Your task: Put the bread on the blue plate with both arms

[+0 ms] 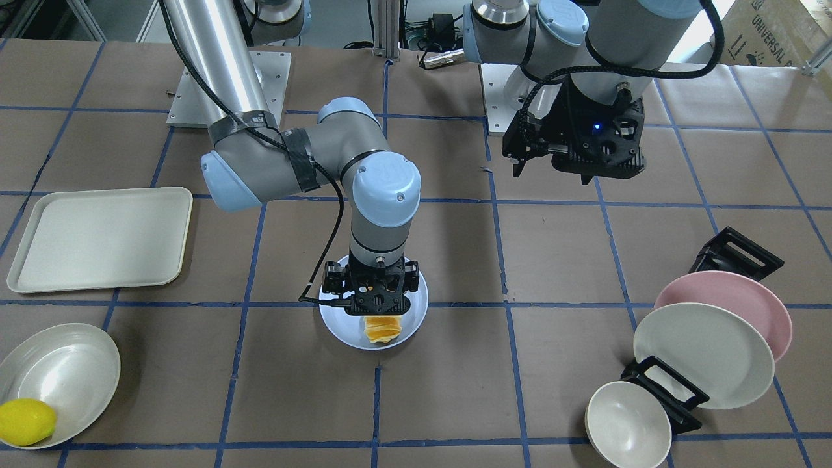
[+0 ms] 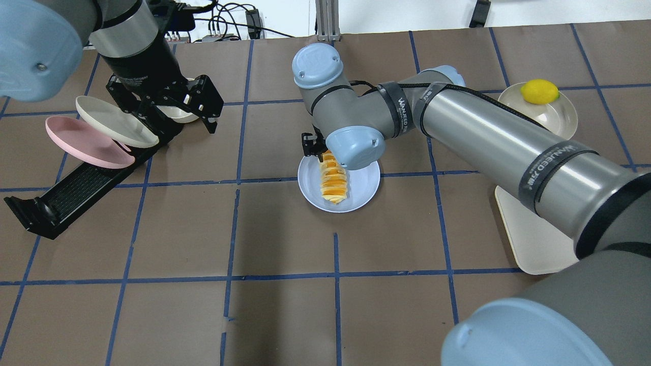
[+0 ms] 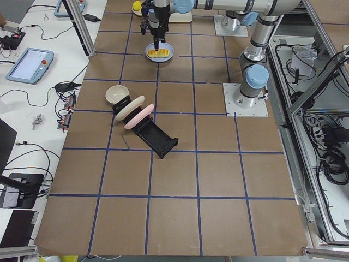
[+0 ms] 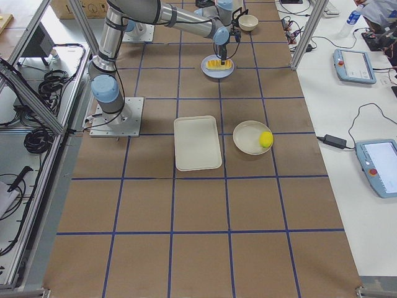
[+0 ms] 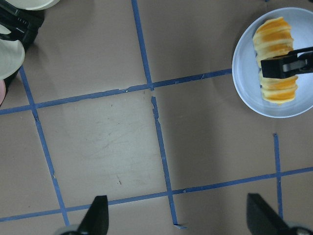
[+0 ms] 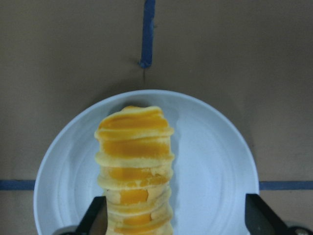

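The bread (image 2: 333, 178) lies on the blue plate (image 2: 363, 190) at the table's middle, also seen in the front view (image 1: 382, 329) on the plate (image 1: 416, 305). My right gripper (image 1: 377, 302) hangs straight down over the bread's far end. In the right wrist view the gripper (image 6: 178, 220) is open. One finger (image 6: 98, 218) is at the bread (image 6: 134, 161), the other stands apart over the plate (image 6: 215, 161). My left gripper (image 2: 168, 109) is open and empty, high above the table beside the dish rack. Its wrist view shows the plate (image 5: 244, 73) and the bread (image 5: 274, 39).
A black rack (image 1: 676, 390) holds a pink plate (image 1: 747, 299) and a cream-white plate (image 1: 705, 354); a small bowl (image 1: 627, 426) stands beside it. A cream tray (image 1: 97, 237) lies on the other side. A lemon (image 1: 26, 421) sits in a bowl (image 1: 65, 370).
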You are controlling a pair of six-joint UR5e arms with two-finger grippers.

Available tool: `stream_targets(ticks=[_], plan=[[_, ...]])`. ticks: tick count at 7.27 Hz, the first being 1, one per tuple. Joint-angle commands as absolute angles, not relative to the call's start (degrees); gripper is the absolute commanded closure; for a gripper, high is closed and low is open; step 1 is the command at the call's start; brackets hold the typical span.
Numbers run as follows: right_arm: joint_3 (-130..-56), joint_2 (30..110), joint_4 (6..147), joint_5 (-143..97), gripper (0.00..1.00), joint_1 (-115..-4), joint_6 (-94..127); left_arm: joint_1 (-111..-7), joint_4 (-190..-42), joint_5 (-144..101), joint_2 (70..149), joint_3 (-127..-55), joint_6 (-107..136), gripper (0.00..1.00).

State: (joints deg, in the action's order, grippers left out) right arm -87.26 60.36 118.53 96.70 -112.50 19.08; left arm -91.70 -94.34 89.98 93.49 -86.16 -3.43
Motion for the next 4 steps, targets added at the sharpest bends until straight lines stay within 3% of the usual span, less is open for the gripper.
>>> stream_targets(ticks=[1, 4], plan=[[-85.61, 65.54, 117.51, 98.16, 0.0, -109.97, 17.32, -91.76, -94.31, 90.26, 93.34, -86.14, -0.18, 0.0], [-85.78, 77.38, 111.23, 98.79, 0.0, -96.73, 11.95, -91.76, -94.31, 90.44, 93.69, -85.78, -0.26, 0.0]])
